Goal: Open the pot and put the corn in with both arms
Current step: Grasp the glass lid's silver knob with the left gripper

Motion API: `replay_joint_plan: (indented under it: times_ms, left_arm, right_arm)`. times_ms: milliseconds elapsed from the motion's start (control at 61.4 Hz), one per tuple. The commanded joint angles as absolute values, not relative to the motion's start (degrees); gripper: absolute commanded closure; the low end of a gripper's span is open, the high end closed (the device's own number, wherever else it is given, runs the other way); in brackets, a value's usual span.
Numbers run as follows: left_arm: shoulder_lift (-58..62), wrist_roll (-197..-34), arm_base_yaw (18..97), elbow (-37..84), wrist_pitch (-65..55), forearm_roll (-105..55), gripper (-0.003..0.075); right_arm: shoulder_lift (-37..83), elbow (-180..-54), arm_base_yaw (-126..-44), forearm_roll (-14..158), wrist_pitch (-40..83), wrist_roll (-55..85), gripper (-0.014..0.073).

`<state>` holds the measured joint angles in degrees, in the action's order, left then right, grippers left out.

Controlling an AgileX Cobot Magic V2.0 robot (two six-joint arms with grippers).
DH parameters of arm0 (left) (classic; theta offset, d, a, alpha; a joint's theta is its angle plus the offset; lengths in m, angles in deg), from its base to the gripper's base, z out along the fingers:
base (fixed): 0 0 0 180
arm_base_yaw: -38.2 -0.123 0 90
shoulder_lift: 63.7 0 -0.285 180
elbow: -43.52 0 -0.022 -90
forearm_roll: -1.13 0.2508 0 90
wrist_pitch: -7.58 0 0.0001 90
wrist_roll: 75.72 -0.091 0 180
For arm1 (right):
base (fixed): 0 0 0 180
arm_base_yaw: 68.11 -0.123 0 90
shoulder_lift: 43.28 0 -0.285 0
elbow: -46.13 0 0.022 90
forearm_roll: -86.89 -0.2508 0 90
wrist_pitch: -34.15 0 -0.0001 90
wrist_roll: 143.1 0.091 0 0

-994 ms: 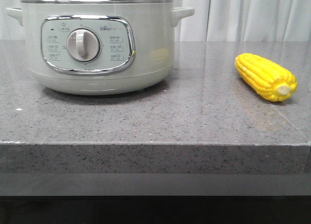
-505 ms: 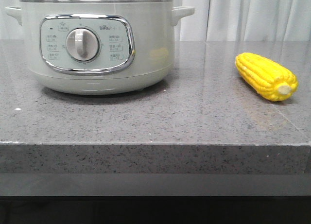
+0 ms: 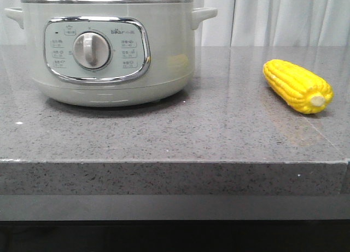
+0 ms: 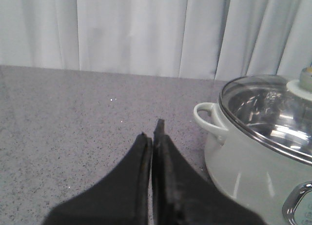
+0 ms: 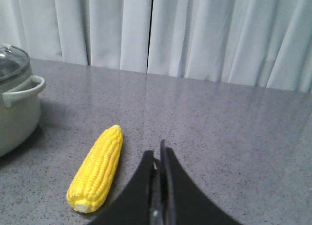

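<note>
The pot (image 3: 112, 55) is a large pale grey-green cooker with a chrome-framed panel and silver dial. It stands at the left of the grey stone counter with its glass lid (image 4: 273, 112) on. The corn (image 3: 298, 86) lies on the counter to the right, pale stub end toward the front. My left gripper (image 4: 152, 132) is shut and empty above the counter, left of the pot's side handle (image 4: 209, 118). My right gripper (image 5: 158, 152) is shut and empty, just right of the corn (image 5: 97, 169). Neither gripper shows in the front view.
The grey speckled counter (image 3: 175, 132) ends in a front edge (image 3: 175, 162) near the camera. White curtains (image 5: 185, 32) hang behind the counter. The pot's right handle (image 5: 22, 93) shows at the left of the right wrist view.
The pot and corn have shifted a few pixels to the left in the front view, as if the camera moved slightly. Nothing else differs.
</note>
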<state>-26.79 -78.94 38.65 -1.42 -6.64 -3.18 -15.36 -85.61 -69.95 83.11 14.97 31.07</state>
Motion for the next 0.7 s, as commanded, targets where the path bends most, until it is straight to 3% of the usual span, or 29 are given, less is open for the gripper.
replay_joint_plan:
  times_ms: [0, 49, 163, 261, 310, 407, 685]
  left_arm:
    - [-25.33, -78.34, 38.59, 0.85, -3.57, -3.68, 0.0677]
    - [-25.35, -78.34, 38.59, 0.85, -3.87, -3.68, 0.0592]
    - [-25.35, -78.34, 38.59, 0.85, -2.30, -3.68, 0.0282]
    - [-25.35, -78.34, 38.59, 1.32, -0.48, -6.33, 0.0153]
    - [-24.53, -78.34, 38.70, 2.98, -3.45, -6.63, 0.0140]
    - [-19.71, -78.34, 40.43, 10.05, -13.13, -6.91, 0.0141]
    - [3.92, -80.20, 52.63, 36.10, -28.01, -6.85, 0.0141]
  right_arm:
    - [-12.89, -87.76, -69.49, 83.55, 18.63, 30.63, 0.0638]
    - [-12.89, -87.76, -69.49, 83.55, 18.37, 30.63, 0.0595]
    - [-12.89, -87.76, -69.49, 83.55, 18.54, 30.63, 0.0400]
    - [-12.89, -87.76, -69.49, 83.55, 18.54, 30.63, 0.0173]
    - [-12.89, -87.76, -69.49, 83.55, 18.83, 30.63, 0.0067]
    - [-12.89, -87.76, -69.49, 83.55, 19.05, 30.63, -0.0044]
    - [-12.89, -87.76, -69.49, 83.55, 18.18, 30.63, -0.0051]
